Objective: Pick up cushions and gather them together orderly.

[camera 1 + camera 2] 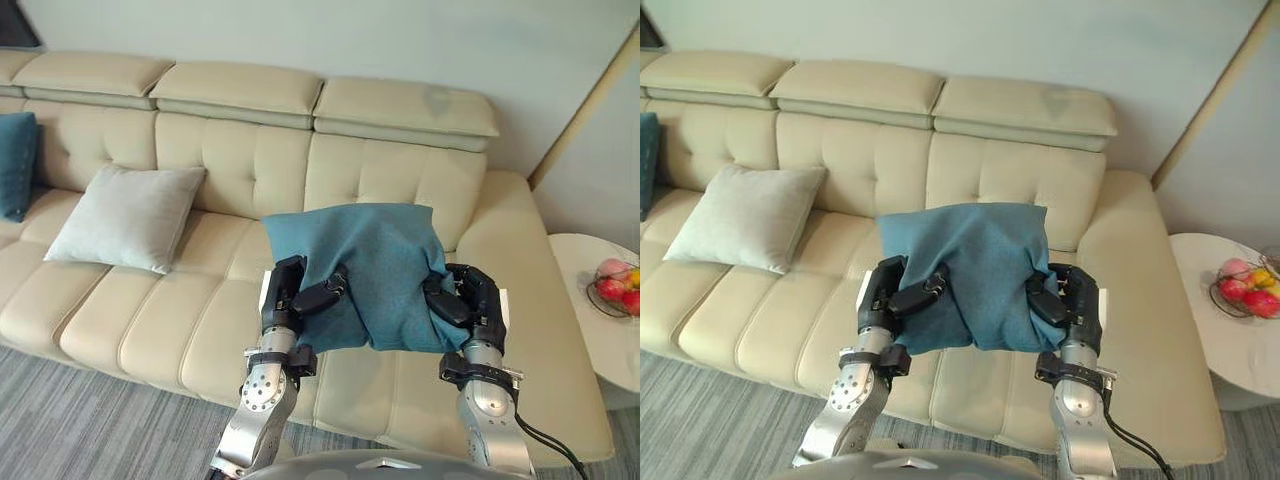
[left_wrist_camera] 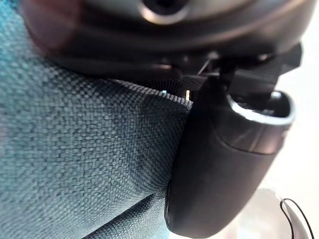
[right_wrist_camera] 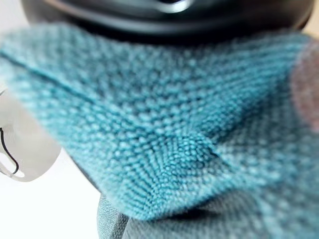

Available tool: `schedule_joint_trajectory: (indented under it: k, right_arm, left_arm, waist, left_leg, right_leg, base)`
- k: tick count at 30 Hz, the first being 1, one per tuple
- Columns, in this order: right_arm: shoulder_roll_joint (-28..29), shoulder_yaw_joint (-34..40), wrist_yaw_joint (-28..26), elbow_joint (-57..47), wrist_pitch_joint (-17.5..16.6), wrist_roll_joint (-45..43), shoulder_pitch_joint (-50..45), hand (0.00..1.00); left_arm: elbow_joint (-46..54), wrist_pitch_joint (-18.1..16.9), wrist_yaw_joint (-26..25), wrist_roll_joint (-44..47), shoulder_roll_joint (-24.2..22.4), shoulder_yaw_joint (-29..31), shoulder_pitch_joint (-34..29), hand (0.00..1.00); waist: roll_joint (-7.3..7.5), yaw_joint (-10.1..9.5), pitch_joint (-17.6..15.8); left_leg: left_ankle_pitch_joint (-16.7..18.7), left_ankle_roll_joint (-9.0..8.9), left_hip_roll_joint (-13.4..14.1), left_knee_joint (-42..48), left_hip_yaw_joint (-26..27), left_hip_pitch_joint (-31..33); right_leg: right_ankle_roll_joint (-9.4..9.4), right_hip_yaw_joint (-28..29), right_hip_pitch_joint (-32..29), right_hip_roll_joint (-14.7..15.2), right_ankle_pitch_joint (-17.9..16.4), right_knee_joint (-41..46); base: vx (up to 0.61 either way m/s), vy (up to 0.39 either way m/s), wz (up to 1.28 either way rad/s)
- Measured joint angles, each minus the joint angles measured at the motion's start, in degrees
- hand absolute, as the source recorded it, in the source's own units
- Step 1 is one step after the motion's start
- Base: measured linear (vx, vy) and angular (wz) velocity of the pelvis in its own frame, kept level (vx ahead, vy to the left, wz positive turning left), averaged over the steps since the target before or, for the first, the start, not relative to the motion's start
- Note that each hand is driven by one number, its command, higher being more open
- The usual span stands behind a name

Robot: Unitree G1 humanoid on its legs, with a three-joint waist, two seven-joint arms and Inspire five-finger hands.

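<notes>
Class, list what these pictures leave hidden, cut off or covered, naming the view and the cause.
- Second teal cushion: left eye view, cut by the left edge.
- Fruit bowl: same view, cut by the right edge.
- Sofa seat behind the held teal cushion: hidden by it.
- Its lower corners: covered by the left hand and right hand.

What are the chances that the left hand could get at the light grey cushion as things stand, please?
Probably not yet. The left hand and the right hand are both curled on the teal cushion, so it is occupied. The light grey cushion lies uncovered on the sofa, off to the left.
</notes>
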State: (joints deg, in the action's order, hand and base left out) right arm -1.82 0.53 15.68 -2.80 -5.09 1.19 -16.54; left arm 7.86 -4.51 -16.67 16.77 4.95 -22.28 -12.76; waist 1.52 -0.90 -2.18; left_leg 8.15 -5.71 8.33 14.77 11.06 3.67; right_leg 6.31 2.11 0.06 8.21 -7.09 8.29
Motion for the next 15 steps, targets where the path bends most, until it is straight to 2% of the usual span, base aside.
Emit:
schedule_joint_trajectory:
  k: [4,9,15]
  right_arm:
    - [-0.1,-0.1,0.6,0.3,0.0,2.2,0.5,0.00]
    - [-1.3,-1.2,3.4,0.9,0.8,4.5,4.5,0.00]
    - [-1.5,-3.1,8.0,-2.6,2.1,7.2,10.1,0.00]
  left_arm:
    - [0.0,0.0,0.0,-0.7,0.1,0.0,0.1,0.00]
    - [-0.3,0.0,-0.8,-1.1,0.3,0.0,3.4,0.00]
    - [-0.3,-0.1,-4.6,-1.7,0.3,0.5,11.1,0.00]
  waist:
    - [0.50,0.96,0.4]
    - [0.62,1.33,0.3]
    - [0.08,0.76,-1.1]
  left_leg:
    - [-0.1,0.08,0.1,-0.6,3.3,1.5]
    - [-0.8,1.22,0.3,-0.6,7.1,7.8]
    - [-1.3,2.05,0.5,1.9,7.3,16.0]
  right_leg:
    - [0.43,3.6,-3.4,-0.1,2.4,-1.4]
    - [0.76,6.0,-11.8,-0.1,6.9,-2.1]
    - [1.16,5.7,-20.2,0.1,8.3,0.3]
  base:
    - [0.01,0.047,-0.54]
    - [-0.02,0.055,-0.40]
    - [-0.07,0.028,-0.02]
